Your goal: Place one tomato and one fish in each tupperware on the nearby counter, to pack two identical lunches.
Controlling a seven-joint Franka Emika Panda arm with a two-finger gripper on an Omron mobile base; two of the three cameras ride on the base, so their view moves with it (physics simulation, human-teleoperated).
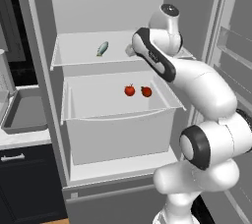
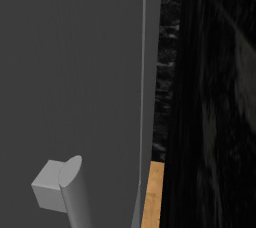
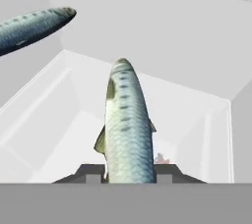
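In the hand view my gripper (image 3: 129,175) is shut on a silvery-green fish (image 3: 127,125), which points away from the hand inside the fridge's upper shelf. A second fish (image 3: 34,29) lies up and to the left; in the left base view that fish (image 1: 102,48) rests on the upper shelf, just left of my hand (image 1: 129,50), which the forearm mostly hides. Two red tomatoes (image 1: 129,90) (image 1: 146,91) sit side by side on the lower shelf. One grey tupperware (image 1: 24,115) stands on the marble counter (image 1: 22,138) at the left.
The fridge stands open, with its white lower drawer (image 1: 120,129) pushed in and the door shelves (image 1: 236,46) at the right. In the right base view a grey door panel (image 2: 70,72) with a handle (image 2: 65,189) is close. Dark cabinet drawers (image 1: 24,183) lie under the counter.
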